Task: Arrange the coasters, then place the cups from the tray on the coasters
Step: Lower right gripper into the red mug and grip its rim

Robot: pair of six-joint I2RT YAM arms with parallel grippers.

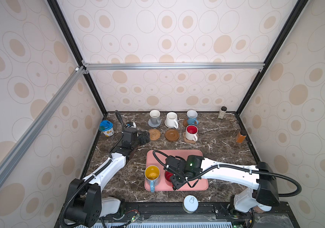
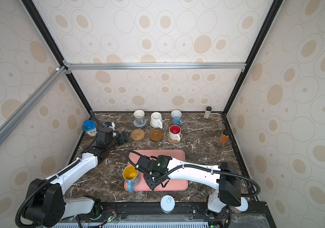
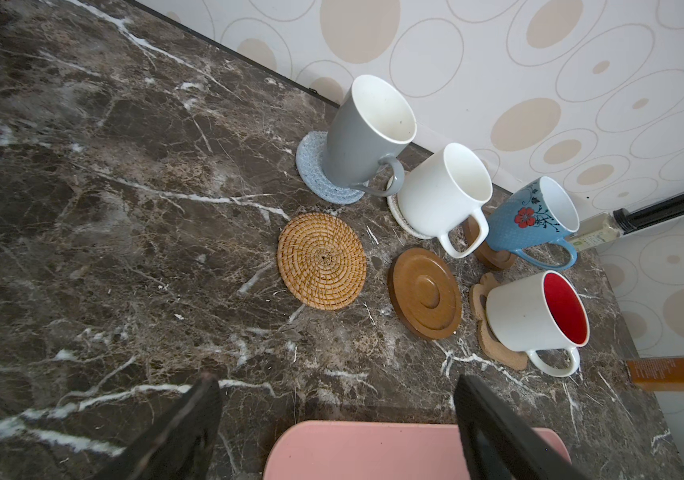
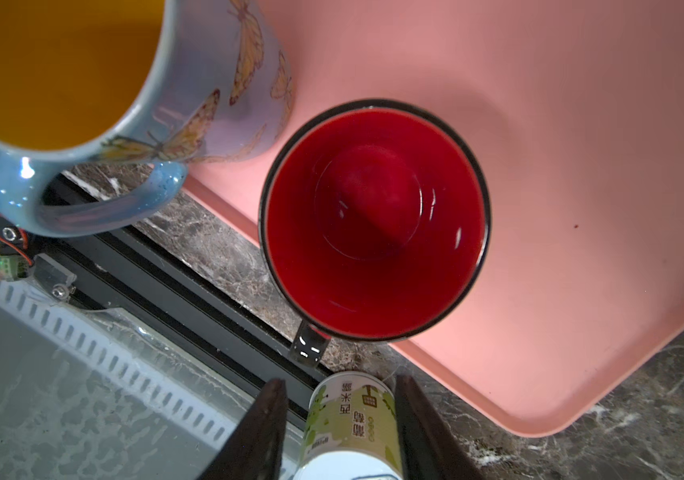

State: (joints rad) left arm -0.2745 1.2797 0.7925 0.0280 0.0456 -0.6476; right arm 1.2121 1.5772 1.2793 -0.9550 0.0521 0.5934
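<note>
Now, my right claw point(image 4: 339, 384) hangs spread, pinching nothing, above the red mug point(image 4: 373, 220) in mid-frame on the pink tray point(image 4: 581, 124). I reckon closing off-centre on its thin handle point(image 4: 309, 345) could tip it into the blue mug point(image 4: 224, 83) standing close at upper left.

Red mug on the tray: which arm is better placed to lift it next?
Right, most likely. The right gripper hangs open over the red mug on the tray, while the left gripper is off the tray beside the rattan coaster, farther from the mug.
</note>
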